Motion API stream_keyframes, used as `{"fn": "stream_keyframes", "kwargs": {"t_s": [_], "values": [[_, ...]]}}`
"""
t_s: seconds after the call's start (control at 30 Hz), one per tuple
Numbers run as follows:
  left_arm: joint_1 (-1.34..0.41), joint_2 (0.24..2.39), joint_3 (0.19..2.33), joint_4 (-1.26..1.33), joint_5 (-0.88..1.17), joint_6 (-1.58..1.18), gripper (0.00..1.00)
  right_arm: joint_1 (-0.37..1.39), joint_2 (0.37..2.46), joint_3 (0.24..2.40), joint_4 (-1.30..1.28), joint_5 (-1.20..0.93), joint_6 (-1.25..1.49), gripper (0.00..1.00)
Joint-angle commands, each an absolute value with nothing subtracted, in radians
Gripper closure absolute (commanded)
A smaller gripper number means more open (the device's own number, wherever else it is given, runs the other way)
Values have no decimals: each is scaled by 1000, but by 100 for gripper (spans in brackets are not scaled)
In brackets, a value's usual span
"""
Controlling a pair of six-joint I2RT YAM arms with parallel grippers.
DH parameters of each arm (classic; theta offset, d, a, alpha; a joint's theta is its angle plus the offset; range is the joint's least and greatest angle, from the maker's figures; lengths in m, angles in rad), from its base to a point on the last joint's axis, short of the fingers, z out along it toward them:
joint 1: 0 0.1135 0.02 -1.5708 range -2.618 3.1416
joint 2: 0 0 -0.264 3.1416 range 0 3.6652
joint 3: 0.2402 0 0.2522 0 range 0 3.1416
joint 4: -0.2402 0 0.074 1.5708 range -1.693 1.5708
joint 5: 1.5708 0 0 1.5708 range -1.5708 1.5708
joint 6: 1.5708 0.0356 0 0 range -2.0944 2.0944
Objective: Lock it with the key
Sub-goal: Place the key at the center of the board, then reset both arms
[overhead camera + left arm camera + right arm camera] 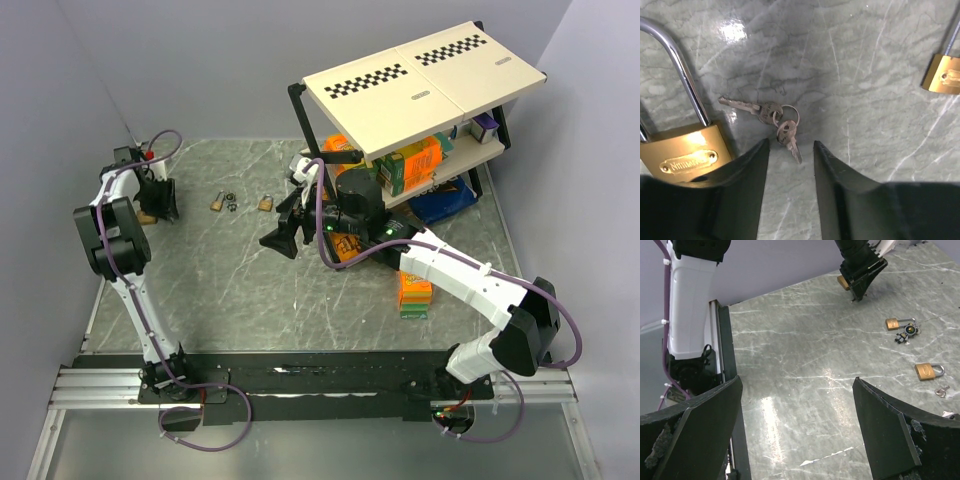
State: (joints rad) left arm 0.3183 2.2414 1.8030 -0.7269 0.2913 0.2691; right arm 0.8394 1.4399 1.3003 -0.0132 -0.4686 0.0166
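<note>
Left gripper (790, 145) just above keys (771, 111)

Grey-green marbled tabletop (865, 40) here. Bears a brass long-shackled padlock (685, 152) lying flat, just beside two small silver keys on a ring (771, 114). Holds a second brass padlock (945, 75) further right, plus an orange cardboard box (415, 292) and a black-framed, cream-topped shelf rack (420, 95).
</note>
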Motion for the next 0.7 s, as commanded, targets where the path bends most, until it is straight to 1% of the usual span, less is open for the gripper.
{"fn": "stream_keyframes", "kwargs": {"t_s": [0.0, 0.1, 0.2, 0.27, 0.3, 0.33, 0.37, 0.43, 0.53, 0.67], "values": [[319, 2136, 1838, -764, 319, 290, 52, 833, 1399, 1305, 5, -482, 8, 1], [307, 2076, 1848, -788, 342, 299, 48, 831, 1393, 1305, 5, -480, 8, 0], [281, 1993, 1832, -814, 351, 313, 40, 833, 1384, 1302, 5, -473, -23, 0], [264, 1942, 1809, -813, 360, 313, 32, 833, 1376, 1299, 5, -466, -26, 0], [261, 1893, 1789, -816, 385, 307, 24, 830, 1367, 1299, 5, -465, -35, 0], [261, 1872, 1784, -825, 400, 307, 12, 831, 1364, 1299, 5, -463, -40, 0], [258, 1850, 1783, -839, 426, 308, 3, 831, 1359, 1298, 5, -463, -46, 0], [252, 1795, 1787, -883, 494, 322, 4, 831, 1345, 1302, 5, -472, -60, 0], [235, 1709, 1773, -890, 517, 307, 4, 831, 1330, 1302, -26, -495, -80, 0], [219, 1527, 1674, -858, 558, 239, 4, 831, 1287, 1289, -47, -528, -107, 0]]}}
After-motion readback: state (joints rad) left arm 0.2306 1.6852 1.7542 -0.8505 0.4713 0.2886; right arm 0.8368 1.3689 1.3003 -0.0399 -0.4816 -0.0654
